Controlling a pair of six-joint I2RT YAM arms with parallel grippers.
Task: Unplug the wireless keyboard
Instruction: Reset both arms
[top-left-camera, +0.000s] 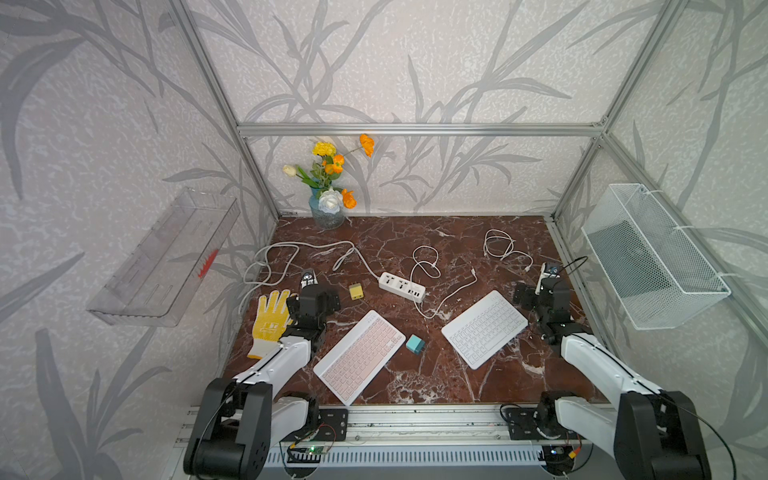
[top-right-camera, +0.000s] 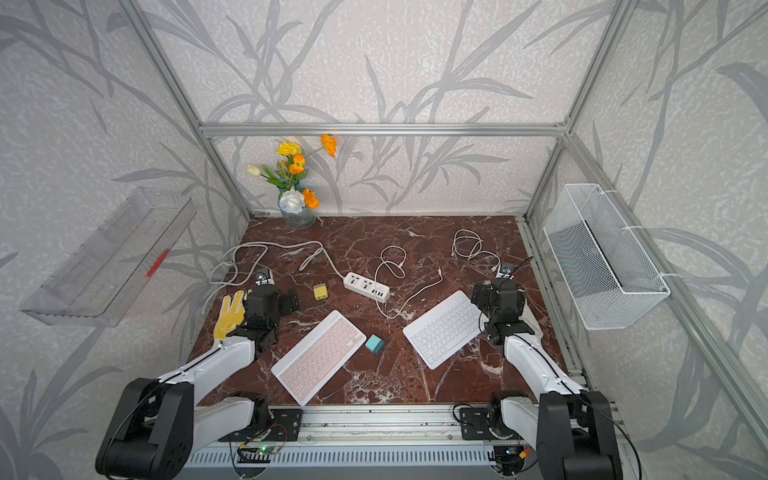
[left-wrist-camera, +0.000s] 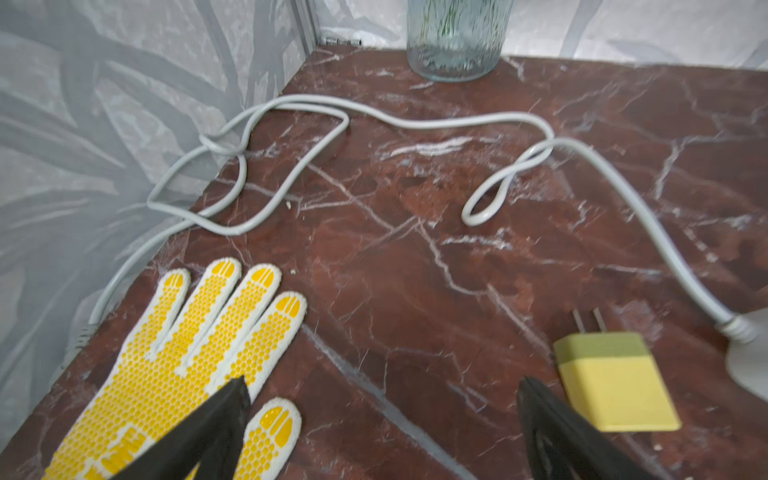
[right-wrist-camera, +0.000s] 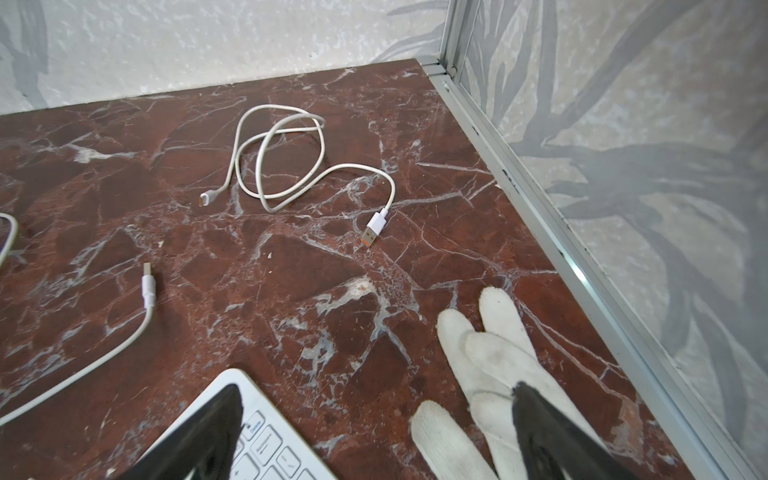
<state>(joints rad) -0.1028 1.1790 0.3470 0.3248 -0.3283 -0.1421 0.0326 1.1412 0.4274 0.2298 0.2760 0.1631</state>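
Two wireless keyboards lie on the marble table: a white keyboard (top-left-camera: 484, 328) at the right and a pink keyboard (top-left-camera: 359, 357) in the middle. A thin white cable (top-left-camera: 451, 299) runs from beside the power strip (top-left-camera: 402, 286) toward the white one. Its small plug (right-wrist-camera: 147, 284) lies loose on the table, apart from that keyboard's far edge. No cable joins either keyboard. My right gripper (right-wrist-camera: 376, 390) is open, above the white keyboard's far corner (right-wrist-camera: 266, 436) and a white glove (right-wrist-camera: 478, 361). My left gripper (left-wrist-camera: 382, 386) is open over bare table.
A yellow glove (left-wrist-camera: 174, 361) and a yellow charger (left-wrist-camera: 615, 386) flank the left gripper. A teal charger (top-left-camera: 415, 345) sits between the keyboards. A coiled cable (right-wrist-camera: 282, 166) lies at the back right, a grey power cord (left-wrist-camera: 374, 116) and a flower vase (top-left-camera: 327, 203) at the back left. The right wall carries a wire basket (top-left-camera: 652, 257).
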